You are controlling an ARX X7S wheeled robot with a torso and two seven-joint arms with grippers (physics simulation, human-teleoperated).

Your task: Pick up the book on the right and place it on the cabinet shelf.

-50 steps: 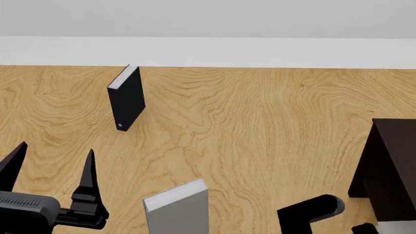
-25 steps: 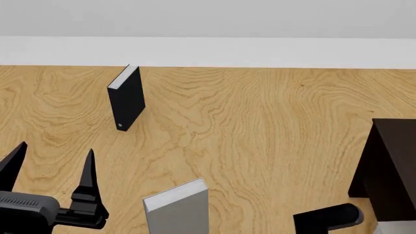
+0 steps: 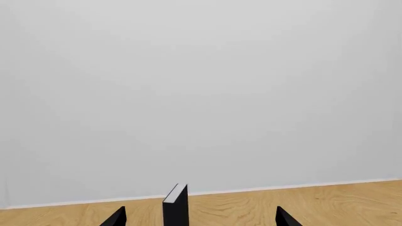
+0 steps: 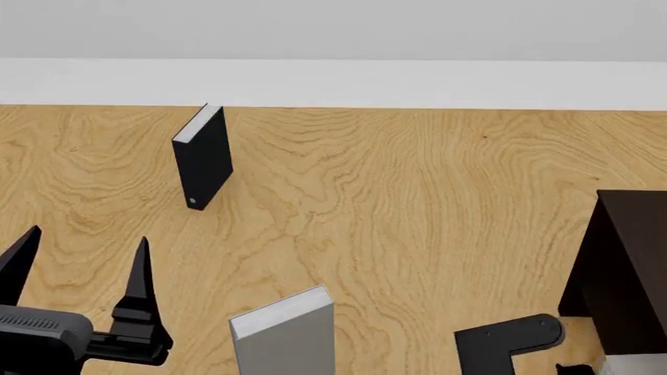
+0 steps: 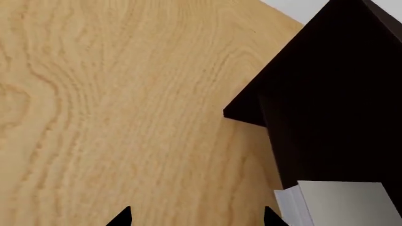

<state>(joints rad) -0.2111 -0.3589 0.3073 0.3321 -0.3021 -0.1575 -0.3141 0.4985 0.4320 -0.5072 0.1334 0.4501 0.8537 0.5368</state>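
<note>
Now the book (image 4: 638,364) shows only as a pale grey corner at the lower right edge of the head view, just in front of the cabinet shelf (image 4: 625,266); the right wrist view shows the book (image 5: 336,202) right against the cabinet shelf (image 5: 326,94). Neither has shifted since half a second ago. The right gripper (image 5: 196,217) shows two dark fingertips set apart with bare tabletop between them, holding nothing. A dark link of the right arm (image 4: 511,337) sits higher and further left than half a second ago. The left gripper (image 4: 78,269) hangs spread and empty, as before. Another grey book (image 4: 283,328) and the black book (image 4: 202,156) stand unmoved on the wooden table (image 4: 417,203).
</note>
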